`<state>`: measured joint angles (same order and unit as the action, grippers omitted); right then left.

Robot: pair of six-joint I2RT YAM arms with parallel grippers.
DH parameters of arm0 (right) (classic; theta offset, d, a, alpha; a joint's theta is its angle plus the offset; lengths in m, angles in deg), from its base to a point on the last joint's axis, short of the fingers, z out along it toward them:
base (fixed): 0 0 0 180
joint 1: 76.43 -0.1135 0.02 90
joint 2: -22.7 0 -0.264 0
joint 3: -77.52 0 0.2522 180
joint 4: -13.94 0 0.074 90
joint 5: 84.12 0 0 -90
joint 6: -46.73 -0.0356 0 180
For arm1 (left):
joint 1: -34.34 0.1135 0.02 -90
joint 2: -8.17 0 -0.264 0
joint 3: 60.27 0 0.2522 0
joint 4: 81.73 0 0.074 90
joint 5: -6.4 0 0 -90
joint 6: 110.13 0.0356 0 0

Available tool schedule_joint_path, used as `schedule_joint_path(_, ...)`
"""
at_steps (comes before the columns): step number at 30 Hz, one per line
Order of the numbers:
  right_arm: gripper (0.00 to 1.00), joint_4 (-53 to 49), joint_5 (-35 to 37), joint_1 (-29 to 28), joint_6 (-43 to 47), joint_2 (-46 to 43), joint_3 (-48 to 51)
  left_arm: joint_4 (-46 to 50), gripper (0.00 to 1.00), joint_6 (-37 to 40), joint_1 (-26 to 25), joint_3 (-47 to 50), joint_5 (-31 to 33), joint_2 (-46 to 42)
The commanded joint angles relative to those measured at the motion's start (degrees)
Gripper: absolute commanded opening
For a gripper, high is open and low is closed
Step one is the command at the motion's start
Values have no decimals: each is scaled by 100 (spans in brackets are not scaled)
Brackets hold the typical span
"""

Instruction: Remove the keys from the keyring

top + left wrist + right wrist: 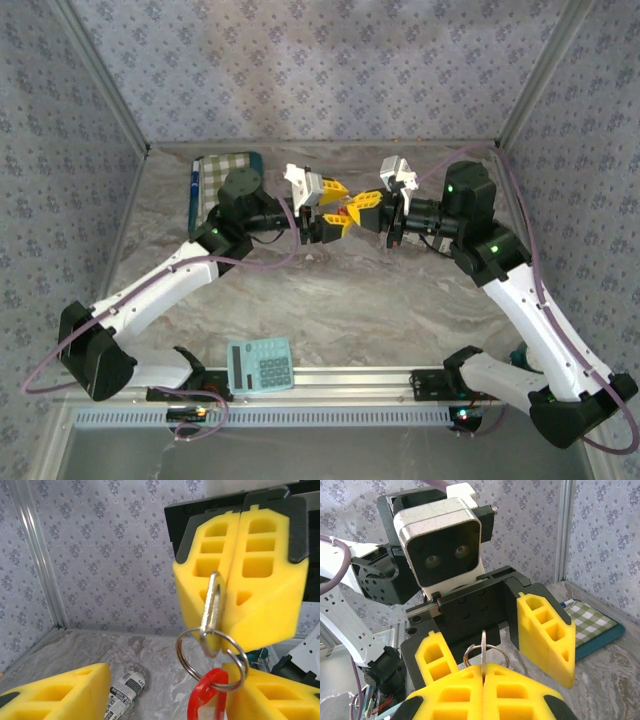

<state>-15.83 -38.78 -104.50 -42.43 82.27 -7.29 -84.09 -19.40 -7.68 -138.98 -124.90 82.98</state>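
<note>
The keys (346, 213) hung in the air between my two arms, above the middle of the counter (380, 290) and towards its far side, not resting on anything. Through the left wrist camera I could pick the bunch apart: a metal key (212, 605) stood nearly upright, the keyring (214, 656) was threaded through its lower end, and a red piece (206, 697) dangled from the bottom of the ring.

My right hand (483, 672) was clamped on the metal key, its yellow fingers (260, 580) pressed together with the blade sandwiched in the seam. I judged that this grip was there to anchor the key so that the ring could be worked against it.

My left hand (167, 690) faced it with its jaws apart, one finger on either side of the ring and red piece. The finger on the ring's side sat just beside the wire, though I couldn't tell whether it was touching. It gripped nothing that I could see. I read that straddle as lining up to pinch the ring or the red piece and pull it off.

Well apart from all this, the teal calculator (260, 365) lay at the near edge and a checked cloth (225, 165) lay at the far left, both out of the arms' way
</note>
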Motion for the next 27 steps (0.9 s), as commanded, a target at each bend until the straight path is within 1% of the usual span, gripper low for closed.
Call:
schedule_joint_path(1, 0, 123, -147, -49, -72, -51, 18, -251, 57, -55, -26, -211, -212, -2)
schedule_joint_path(3, 0, 116, -139, -57, -71, -55, 27, -251, 49, -47, -20, -235, -266, 8)
schedule_joint_path(4, 0, 129, -139, -58, -75, -60, 29, -233, 42, -51, -25, -257, -305, 16)
schedule_joint_path(6, 0, 125, -139, -58, -83, -60, 40, -222, 38, -64, -25, -268, -309, 33)
schedule_joint_path(8, 0, 124, -130, -63, -75, -60, 40, -253, 24, -73, -21, -264, -300, 34)
schedule_joint_path(9, 0, 116, -130, -66, -67, -60, 47, -288, 23, -86, -23, -248, -287, 26)
schedule_joint_path(13, 0, 46, 58, -75, 19, -84, 62, -283, 1, -106, -26, -255, -300, 3)
schedule_joint_path(16, 0, 44, 345, -110, 103, -129, 65, -218, 0, -117, -25, -269, -282, -15)
schedule_joint_path(18, 0, 30, 738, -184, 226, -177, 86, -223, 0, -146, -26, -239, -242, -40)
schedule_joint_path(22, 0, -116, 1517, -551, 831, -321, 156, -259, 0, -273, -1, -127, -28, -126)
schedule_joint_path(27, 0, -225, 2387, -1131, 1675, -484, 223, -442, 0, -549, 89, -62, -73, -159)
